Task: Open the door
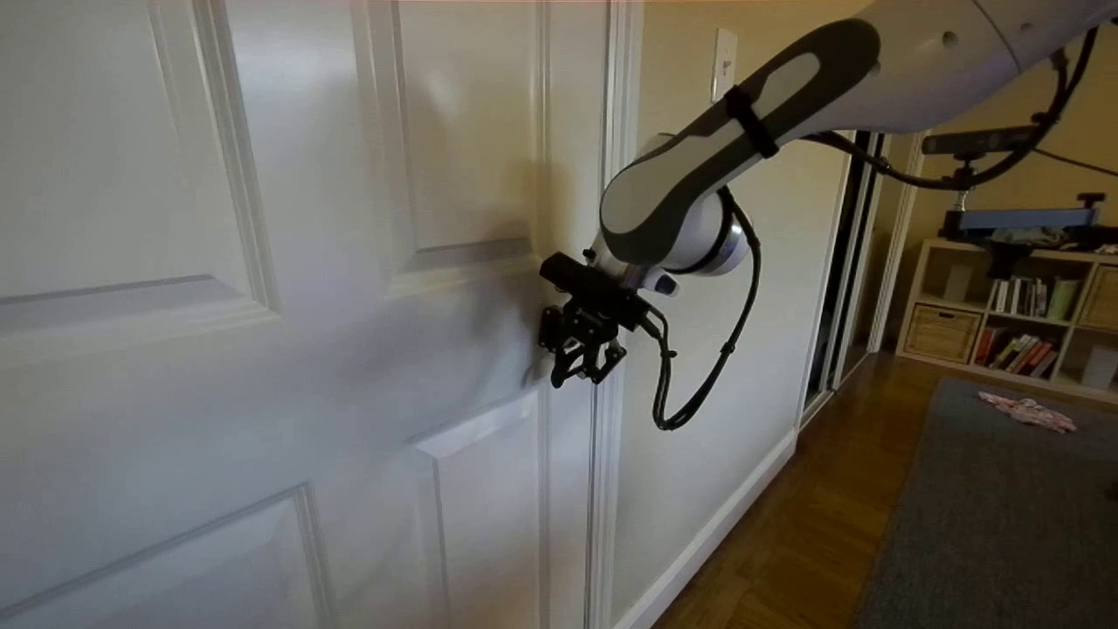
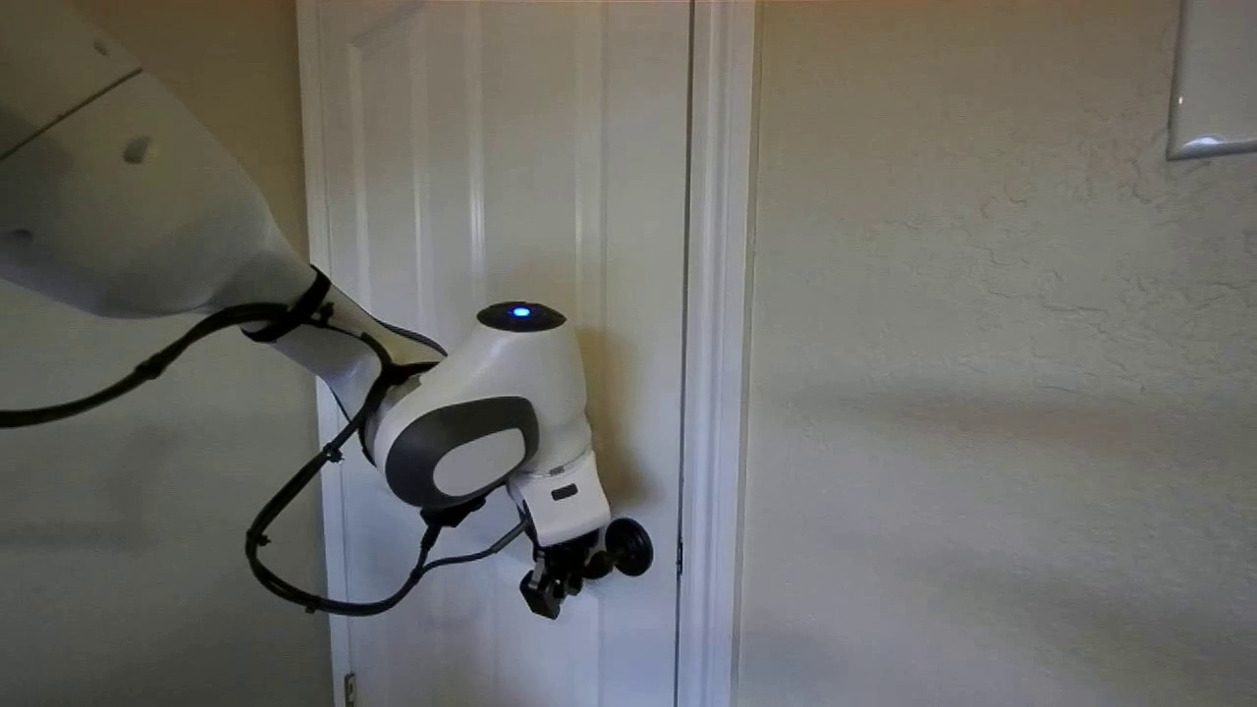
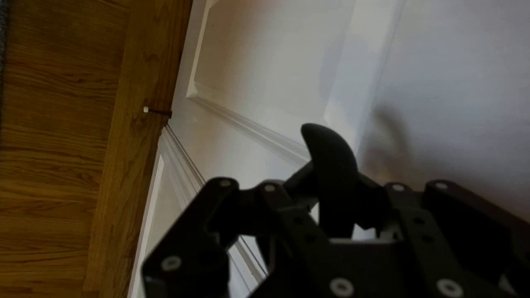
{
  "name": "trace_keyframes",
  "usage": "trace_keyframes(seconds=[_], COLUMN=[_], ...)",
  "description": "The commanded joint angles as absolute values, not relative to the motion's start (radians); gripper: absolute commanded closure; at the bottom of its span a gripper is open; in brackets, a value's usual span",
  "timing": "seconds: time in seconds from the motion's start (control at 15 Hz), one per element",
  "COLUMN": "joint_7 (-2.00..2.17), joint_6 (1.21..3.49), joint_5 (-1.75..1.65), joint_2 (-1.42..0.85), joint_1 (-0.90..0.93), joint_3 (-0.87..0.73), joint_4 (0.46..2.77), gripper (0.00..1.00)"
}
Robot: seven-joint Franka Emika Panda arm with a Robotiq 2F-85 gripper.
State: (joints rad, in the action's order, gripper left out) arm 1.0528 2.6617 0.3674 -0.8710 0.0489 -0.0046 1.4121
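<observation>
The door point(image 1: 349, 376) is tall and white with raised panels. It also shows in an exterior view point(image 2: 643, 245), where it sits in its frame and is slightly ajar, and in the wrist view point(image 3: 265, 62). Its black lever handle point(image 3: 331, 157) has a curved tip that rises between the two fingers in the wrist view. The handle's round black base shows in an exterior view point(image 2: 628, 547). My gripper point(image 3: 331, 192) is closed around the lever, with a finger against each side. It also shows in both exterior views point(image 1: 581, 362) point(image 2: 558, 581), close to the door's face.
A white frame point(image 2: 722, 344) and wall point(image 2: 982, 344) border the door. A black cable point(image 1: 699, 415) hangs in a loop under the arm. A door stop point(image 3: 157, 111) sticks out near the wooden floor point(image 3: 62, 145). A shelf point(image 1: 935, 349) and grey rug point(image 1: 987, 524) lie behind.
</observation>
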Motion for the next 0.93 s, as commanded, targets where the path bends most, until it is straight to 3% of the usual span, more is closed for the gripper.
trace_keyframes(seconds=[0.0,0.87], joint_7=[1.029,0.864], joint_6=[2.637,2.681], joint_5=[0.364,0.423], joint_2=[-0.876,-0.568], joint_1=[0.035,0.003], joint_3=[-0.006,0.099], joint_4=[1.524,1.894], gripper=[0.91,0.93])
